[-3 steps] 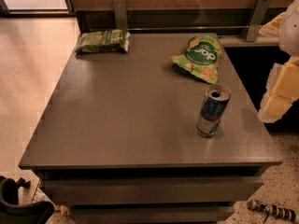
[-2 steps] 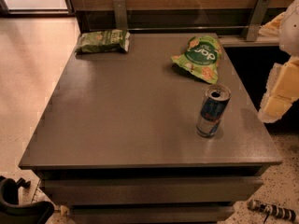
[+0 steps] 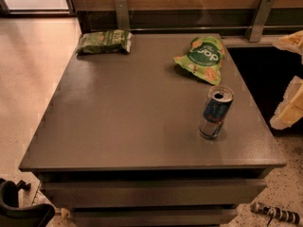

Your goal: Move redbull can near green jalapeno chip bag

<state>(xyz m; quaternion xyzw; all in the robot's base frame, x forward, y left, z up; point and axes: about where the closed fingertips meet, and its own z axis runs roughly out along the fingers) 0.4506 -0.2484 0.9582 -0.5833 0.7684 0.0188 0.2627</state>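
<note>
The redbull can (image 3: 216,112) stands upright on the dark grey table (image 3: 128,117), near its front right. It is blue and silver with a silver top and a dark opening. The green jalapeno chip bag (image 3: 104,41) is dark olive-green and lies flat at the table's far left corner, far from the can. My gripper (image 3: 289,109) shows only as pale cream parts at the right edge of the camera view. It is right of the can, beyond the table's edge, and touches nothing.
A larger bright light-green bag with "pop" lettering (image 3: 201,58) lies behind the can at the far right. Two metal brackets (image 3: 122,13) rise along the back wall. A black object (image 3: 19,207) sits on the floor at front left.
</note>
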